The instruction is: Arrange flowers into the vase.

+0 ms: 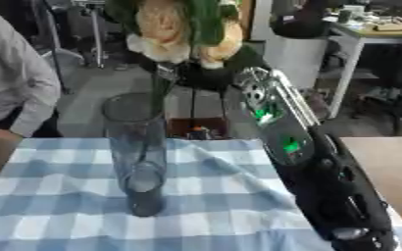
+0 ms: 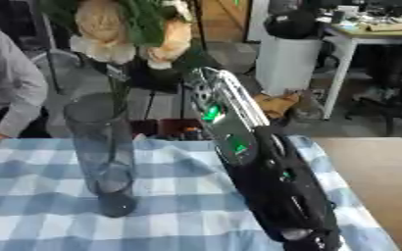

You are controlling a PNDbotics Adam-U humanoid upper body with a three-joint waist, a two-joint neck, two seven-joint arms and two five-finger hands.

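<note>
Right arm (image 1: pixel 324 186) holds the flowers (image 1: pixel 183 29) high over the glass vase (image 1: pixel 136 152) on the bench (image 1: pixel 59 215), stems already in its mouth, prob. for lowering in; hand hidden behind blooms, so can't tell re fingers.

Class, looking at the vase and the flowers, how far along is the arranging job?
Partly done. The flowers are raised above the glass vase on the checked tablecloth, and their stems reach down into its mouth. The right arm stretches up toward the bunch; its hand is hidden behind it. Left: lowering the stems fully and letting go.
</note>
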